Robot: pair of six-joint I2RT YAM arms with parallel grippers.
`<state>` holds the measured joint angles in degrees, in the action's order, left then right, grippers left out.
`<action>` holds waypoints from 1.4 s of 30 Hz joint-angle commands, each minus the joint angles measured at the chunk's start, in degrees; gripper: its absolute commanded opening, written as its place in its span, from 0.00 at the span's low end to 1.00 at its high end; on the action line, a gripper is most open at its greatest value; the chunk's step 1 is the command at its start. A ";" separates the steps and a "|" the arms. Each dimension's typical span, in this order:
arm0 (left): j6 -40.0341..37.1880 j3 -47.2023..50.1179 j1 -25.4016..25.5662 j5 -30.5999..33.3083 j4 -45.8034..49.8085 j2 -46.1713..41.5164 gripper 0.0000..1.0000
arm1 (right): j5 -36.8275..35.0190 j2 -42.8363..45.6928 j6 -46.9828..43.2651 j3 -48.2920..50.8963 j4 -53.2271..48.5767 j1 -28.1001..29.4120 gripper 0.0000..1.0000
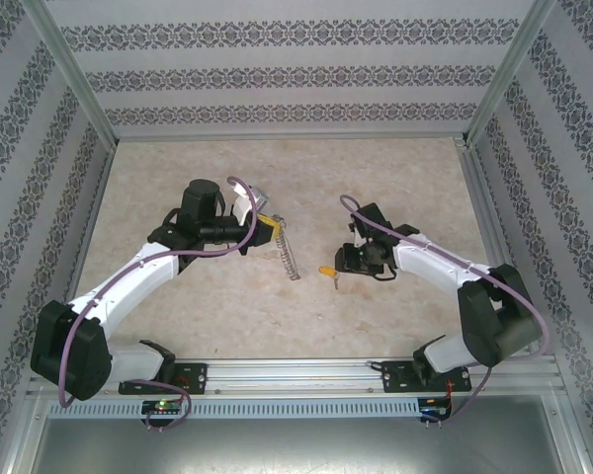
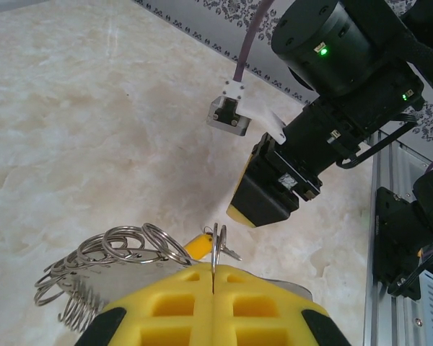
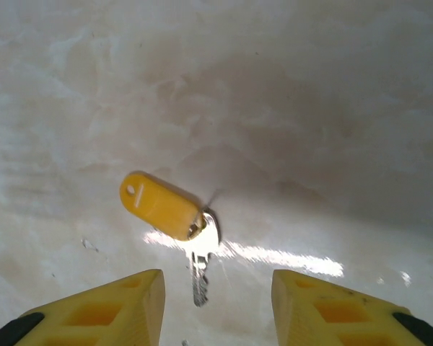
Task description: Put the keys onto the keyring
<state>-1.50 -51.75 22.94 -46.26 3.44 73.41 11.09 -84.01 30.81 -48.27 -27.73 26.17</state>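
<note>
Two yellow fingers of the right gripper stand wide apart, holding nothing, over the marbled beige table. Just ahead lies the small key with a yellow-orange plastic tag and short silver blade. Farther left, the left gripper is clamped tight on the large thin silvery metal keyring, fringed with small silvery loops.

Key: tag was smooth, semi-gloss yellow-orange plastic; head and blade were bright metal. Keyring was shiny silvery metal wire. Table was smooth, marble-patterned, faintly glossy.
</note>
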 commanded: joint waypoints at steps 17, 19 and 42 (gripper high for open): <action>0.79 0.98 0.76 -4.01 -8.67 0.60 0.00 | -4.64 -10.87 6.96 -5.92 0.61 5.09 0.34; 0.88 0.99 0.72 -4.23 -8.73 0.44 0.00 | -5.09 -10.92 6.90 -5.90 0.48 5.37 0.34; -0.27 0.89 1.62 -3.37 -8.08 1.46 0.00 | -5.05 -4.24 0.38 -5.33 0.01 4.41 0.00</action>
<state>-0.75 -50.46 23.38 -49.21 -2.44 74.43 6.48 -93.14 35.00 -53.04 -27.09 30.96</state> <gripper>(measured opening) 0.047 0.051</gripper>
